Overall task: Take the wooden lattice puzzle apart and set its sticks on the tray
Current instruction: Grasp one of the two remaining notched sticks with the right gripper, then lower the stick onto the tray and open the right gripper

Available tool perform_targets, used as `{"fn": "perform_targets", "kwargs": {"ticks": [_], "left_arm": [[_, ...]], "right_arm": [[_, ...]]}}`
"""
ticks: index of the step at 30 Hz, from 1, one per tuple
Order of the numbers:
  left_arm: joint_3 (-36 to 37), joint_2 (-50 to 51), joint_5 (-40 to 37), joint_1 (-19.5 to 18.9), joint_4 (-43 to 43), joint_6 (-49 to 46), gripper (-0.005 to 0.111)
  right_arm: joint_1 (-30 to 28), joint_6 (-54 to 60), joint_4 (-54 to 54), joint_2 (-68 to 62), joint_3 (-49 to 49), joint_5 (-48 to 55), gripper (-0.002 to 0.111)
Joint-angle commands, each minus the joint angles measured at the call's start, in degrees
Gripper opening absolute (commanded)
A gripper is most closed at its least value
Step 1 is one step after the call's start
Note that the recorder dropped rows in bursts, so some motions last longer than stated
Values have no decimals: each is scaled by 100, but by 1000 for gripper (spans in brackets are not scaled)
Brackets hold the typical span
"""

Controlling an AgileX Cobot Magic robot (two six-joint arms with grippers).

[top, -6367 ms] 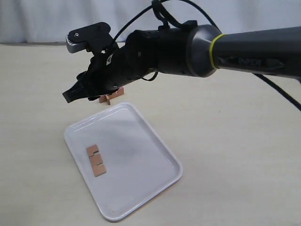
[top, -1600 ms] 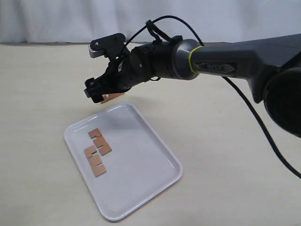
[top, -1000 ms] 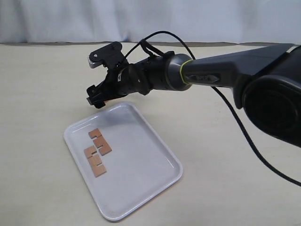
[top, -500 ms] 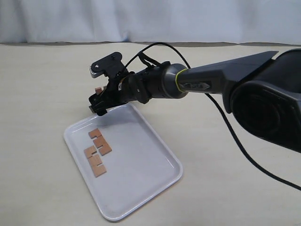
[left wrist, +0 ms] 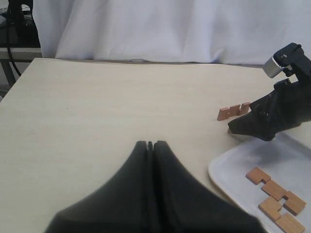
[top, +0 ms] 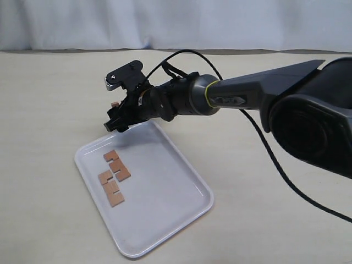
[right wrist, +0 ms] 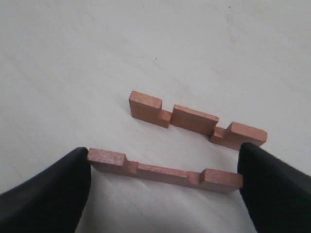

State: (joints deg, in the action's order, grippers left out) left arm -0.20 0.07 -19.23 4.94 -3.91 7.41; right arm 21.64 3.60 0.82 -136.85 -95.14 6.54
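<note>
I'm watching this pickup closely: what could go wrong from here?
The right fingers bracket the near stick only by its narrow ends, so it may pivot or slip out. The far stick lies close beside it and could get nudged. The tray rim is near and may be bumped.

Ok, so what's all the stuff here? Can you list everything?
sticks: four, reddish-brown; two lying on the tray, two on the table just past its far corner
tray: one, white; flat on the table
table: one, pale beige; under everything
curtain: one, white; behind the table
right arm: one, black and grey; reaching in from the right
cable: one, black; trailing from the right arm
right gripper: one, black; low at the table, fingers at both ends of one stick
left gripper: one, black; shut, over bare table, holding nothing
</note>
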Motion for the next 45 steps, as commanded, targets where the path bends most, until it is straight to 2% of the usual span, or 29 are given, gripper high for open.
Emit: {"fn": "perform_targets", "kwargs": {"ticks": [1, 12, 29, 41, 43, 45], "left_arm": [[20, -7, 85, 44, 6, 17, 0], [20, -7, 74, 44, 6, 17, 0], [20, -7, 71, 44, -5, 17, 0], [20, -7, 71, 44, -5, 17, 0], [20, -7, 71, 44, -5, 17, 0], [20, -7, 71, 44, -5, 17, 0]], "right_arm": [[-31, 16, 6, -19, -15, 14, 5], [-19, 27, 6, 415, -15, 588, 5], [508, 767, -3, 1571, 19, 2644, 5], [512, 732, 287, 2114, 1304, 3256, 5], [512, 718, 561, 2011, 1358, 3256, 9], [512, 621, 604, 1888, 1358, 3256, 35]]}}
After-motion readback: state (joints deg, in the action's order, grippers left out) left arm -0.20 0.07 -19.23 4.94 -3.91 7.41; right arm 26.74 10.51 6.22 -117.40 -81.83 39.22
